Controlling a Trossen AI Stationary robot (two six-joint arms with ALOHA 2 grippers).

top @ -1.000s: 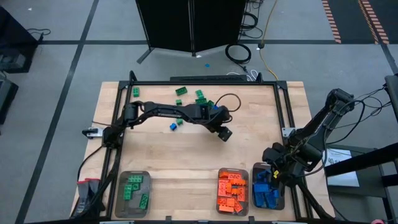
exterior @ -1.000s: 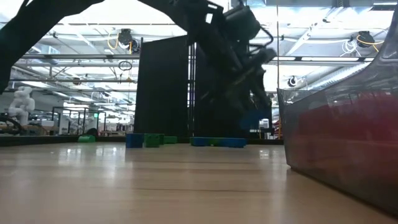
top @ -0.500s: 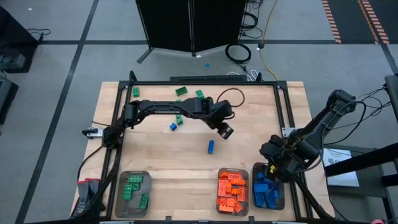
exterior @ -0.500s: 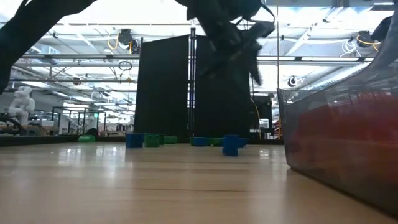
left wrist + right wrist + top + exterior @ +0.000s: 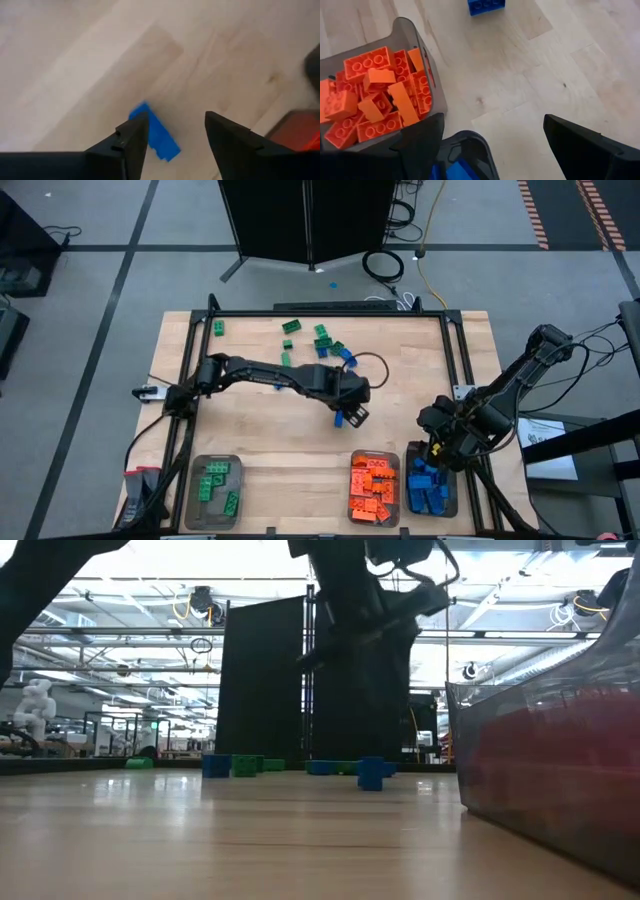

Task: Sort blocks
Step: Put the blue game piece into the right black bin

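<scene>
My left gripper [image 5: 352,413] [image 5: 176,127] hangs open, pointing steeply down, over a single blue block [image 5: 156,134] [image 5: 340,418] that lies flat on the wooden table [image 5: 260,440] near its middle. In the left wrist view the block sits partly behind one finger; the low view shows the block [image 5: 370,772] on the table with the gripper well above it. Loose green blocks [image 5: 322,335] and blue blocks [image 5: 345,355] lie toward the far edge. My right gripper [image 5: 440,448] [image 5: 492,135] waits open at the near right, above the tray of blue blocks [image 5: 430,488].
Three clear trays stand along the near edge: one with green blocks [image 5: 215,490] at the left, one with orange blocks [image 5: 375,488] [image 5: 375,95], and the blue one beside it. A black frame rail [image 5: 330,310] borders the table. Bare wood lies between the trays and the loose blocks.
A blue block has come to lie on the table's middle, where none lay a second ago. My left gripper rose and swung slightly toward the far right, then came toward the near edge until it stood over that block. My right arm has shifted only slightly.
</scene>
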